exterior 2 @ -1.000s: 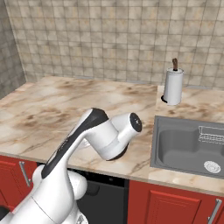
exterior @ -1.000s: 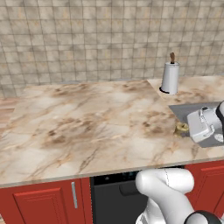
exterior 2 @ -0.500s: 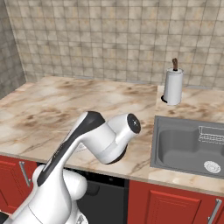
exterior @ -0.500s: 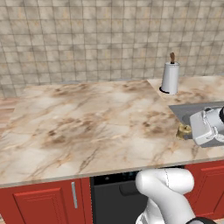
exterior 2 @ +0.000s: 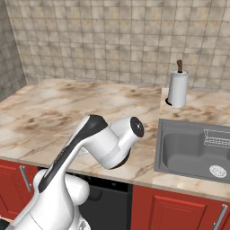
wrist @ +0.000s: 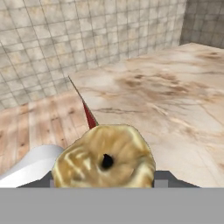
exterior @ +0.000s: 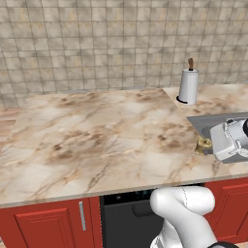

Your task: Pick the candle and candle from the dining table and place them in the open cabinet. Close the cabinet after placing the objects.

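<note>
A squat brass-gold candle (wrist: 105, 159) with a dark wick hole sits close in the hand view, and my gripper (wrist: 105, 180) is shut on it, a dark fingertip (wrist: 162, 179) at each side. In the left base view the candle (exterior: 203, 144) hangs just over the marbled stone top (exterior: 97, 140) near the sink's left edge, held by the gripper (exterior: 209, 145) at the frame's right. My bent arm hides the hand in the right base view. I cannot tell whether this marbled top is the dining table. The cabinet is out of view.
A white paper-towel roll (exterior: 188, 86) stands at the back by the tiled wall. To the right lies a grey sink (exterior 2: 193, 148). Red cupboards (exterior: 43, 225) and a dark appliance front (exterior: 126, 218) sit under the top. Wooden floor (wrist: 30, 127) lies beyond its far end.
The hand with the candle has drifted slightly right and down toward the sink's edge. The grip on the candle is unchanged.
</note>
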